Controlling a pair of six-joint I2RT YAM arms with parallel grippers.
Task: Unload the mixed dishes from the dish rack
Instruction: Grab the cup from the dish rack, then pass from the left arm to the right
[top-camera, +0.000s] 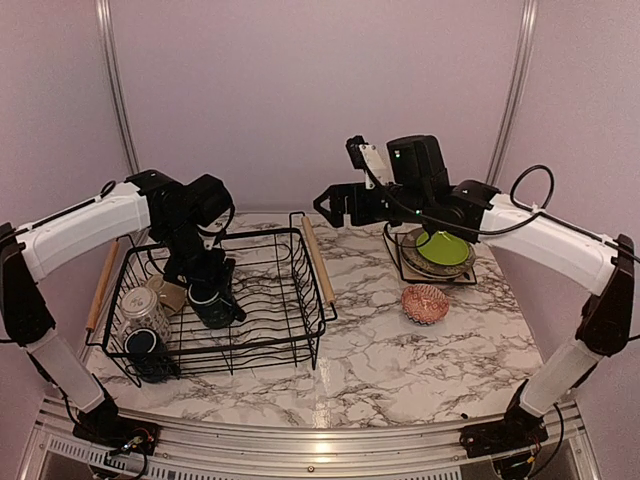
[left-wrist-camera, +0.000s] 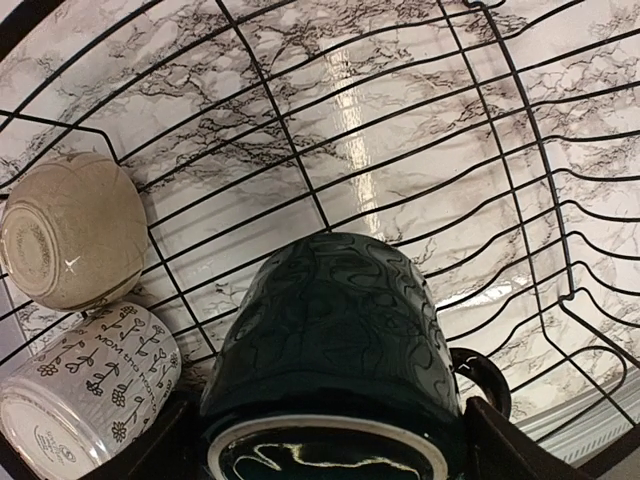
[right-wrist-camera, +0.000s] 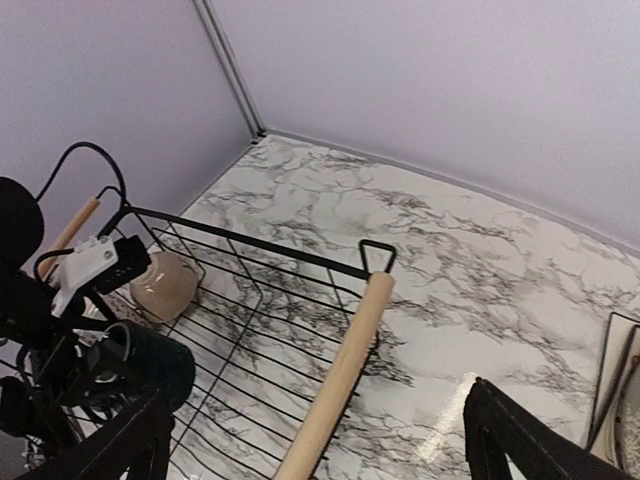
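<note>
Black wire, nearly unloaded: plates and bowl out, mugs remaining.

Black wire dish rack (top-camera: 262, 234) with light wooden rod handles (top-camera: 318, 260) sits on the left of the marble table (top-camera: 380, 360) and holds only mugs, clustered at its left end. Well to its right the round lime-green plate (top-camera: 442, 249) tops a neat stack, probably to save room, with the reddish patterned bowl (top-camera: 425, 303) just in front. The right gripper (top-camera: 322, 206) hovers between rack and stack, fingers apart and empty, seemingly ready to take a mug from the other arm. Inside the rack the left gripper (top-camera: 210, 290) reaches down, fingers clamped across the body of the dark teal embossed mug (left-wrist-camera: 335, 330), likely the next piece out. Beside it are a tan mug (left-wrist-camera: 70, 240), a white flower-patterned mug (left-wrist-camera: 85, 390) and a dark-blue mug (top-camera: 145, 345).
</note>
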